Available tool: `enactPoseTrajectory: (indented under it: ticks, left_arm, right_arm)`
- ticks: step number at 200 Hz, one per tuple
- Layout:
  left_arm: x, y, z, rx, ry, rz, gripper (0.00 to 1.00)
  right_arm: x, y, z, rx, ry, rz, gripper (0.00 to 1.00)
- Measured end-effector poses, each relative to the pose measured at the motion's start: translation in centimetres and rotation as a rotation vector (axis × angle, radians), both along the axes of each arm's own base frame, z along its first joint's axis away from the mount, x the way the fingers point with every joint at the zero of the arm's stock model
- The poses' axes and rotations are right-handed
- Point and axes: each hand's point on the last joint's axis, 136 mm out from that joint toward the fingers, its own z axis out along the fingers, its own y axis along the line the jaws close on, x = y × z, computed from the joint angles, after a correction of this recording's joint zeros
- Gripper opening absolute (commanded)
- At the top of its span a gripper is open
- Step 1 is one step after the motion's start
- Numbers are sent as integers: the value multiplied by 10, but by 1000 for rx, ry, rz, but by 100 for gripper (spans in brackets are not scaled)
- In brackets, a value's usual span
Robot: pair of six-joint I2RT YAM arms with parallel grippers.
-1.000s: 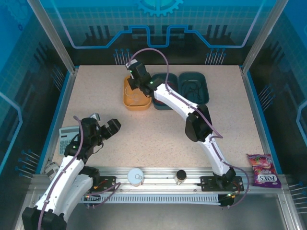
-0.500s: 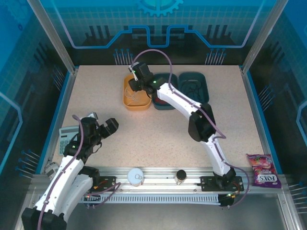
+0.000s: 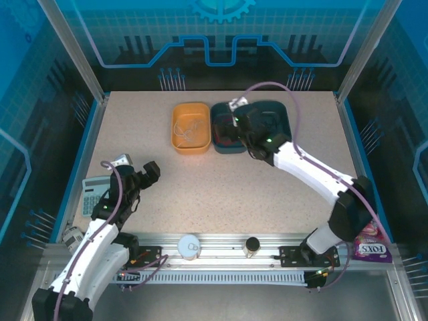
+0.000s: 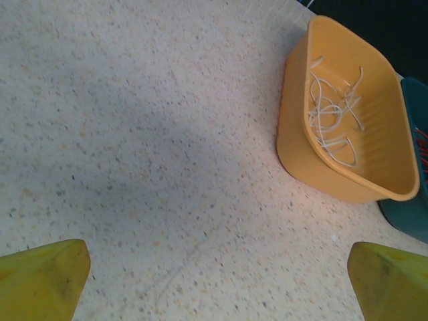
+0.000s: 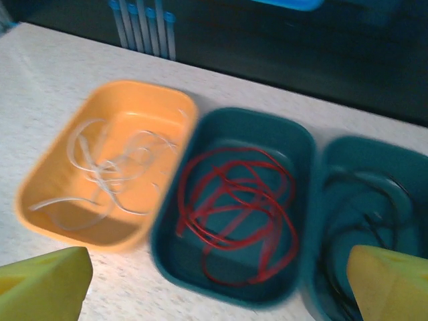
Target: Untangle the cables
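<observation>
The cables lie apart in three bins at the back of the table. A pale white cable point(image 3: 187, 130) point(image 4: 331, 120) point(image 5: 107, 167) curls in the orange bin point(image 3: 179, 144) point(image 4: 294, 134) point(image 5: 40, 200). A red cable point(image 5: 234, 207) point(image 3: 224, 140) loops in the middle teal bin point(image 5: 304, 144) point(image 3: 221, 110). A black cable point(image 5: 364, 221) point(image 3: 271, 124) sits in the right teal bin point(image 5: 401, 154) point(image 3: 286, 127). My right gripper point(image 3: 237, 114) point(image 5: 214, 267) hovers open and empty above the teal bins. My left gripper point(image 3: 139, 167) point(image 4: 215, 253) hangs open and empty over bare table at the near left.
A calculator point(image 3: 93, 194) lies by the table's left edge beside my left arm. A candy bag point(image 3: 366, 244) rests at the near right corner. A white round lid point(image 3: 189, 246) and a small dark jar point(image 3: 252, 245) stand on the front rail.
My right arm has swung right from above the orange bin to above the teal bins, and its jaws have gone from shut to open. My left gripper drew back slightly to the left.
</observation>
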Motion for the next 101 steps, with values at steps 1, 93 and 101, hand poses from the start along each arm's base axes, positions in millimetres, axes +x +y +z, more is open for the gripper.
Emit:
enactPoseTrajectory:
  ticks: [1,93,101]
  left_arm:
    - [0,0,0,2,-2,0,99]
    - [25,26,-16,419,-156,-33,99]
    - [28,27,-21,431,-155,-45,99]
  right_arm:
    - [0,-2,-1,0,0,-5,100]
    - [-76,-159,-76,-174,-191,-307,100]
    - [-77,-167,-79,-176,-200,-324,100]
